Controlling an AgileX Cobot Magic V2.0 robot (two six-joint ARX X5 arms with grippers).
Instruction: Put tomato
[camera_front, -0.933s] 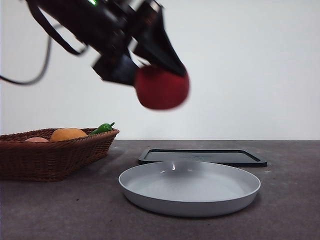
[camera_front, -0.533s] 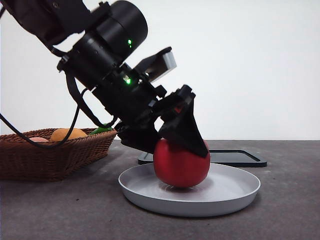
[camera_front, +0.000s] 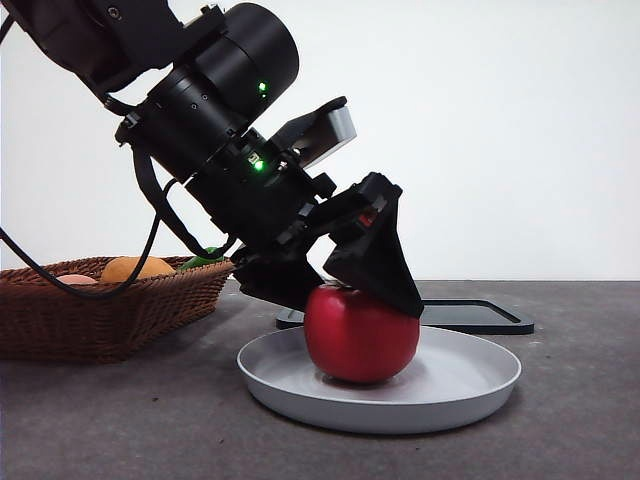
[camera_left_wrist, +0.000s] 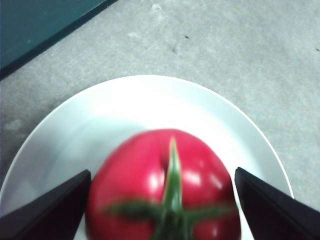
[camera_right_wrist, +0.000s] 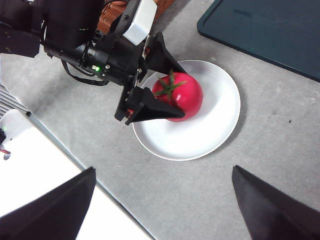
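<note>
Front view: the tomato sits in the white plate at lower centre of the frame. The left tool reaches in from the upper left, its jaws just over the tomato's top. A wicker basket stands at the left edge on the tabletop.

Left wrist view: the jaws stand parted either side of the tomato, with slim gaps.

Right wrist view: the right tool hangs high, its jaws spread wide and holding nothing; the tomato rests on the plate at centre.
</note>
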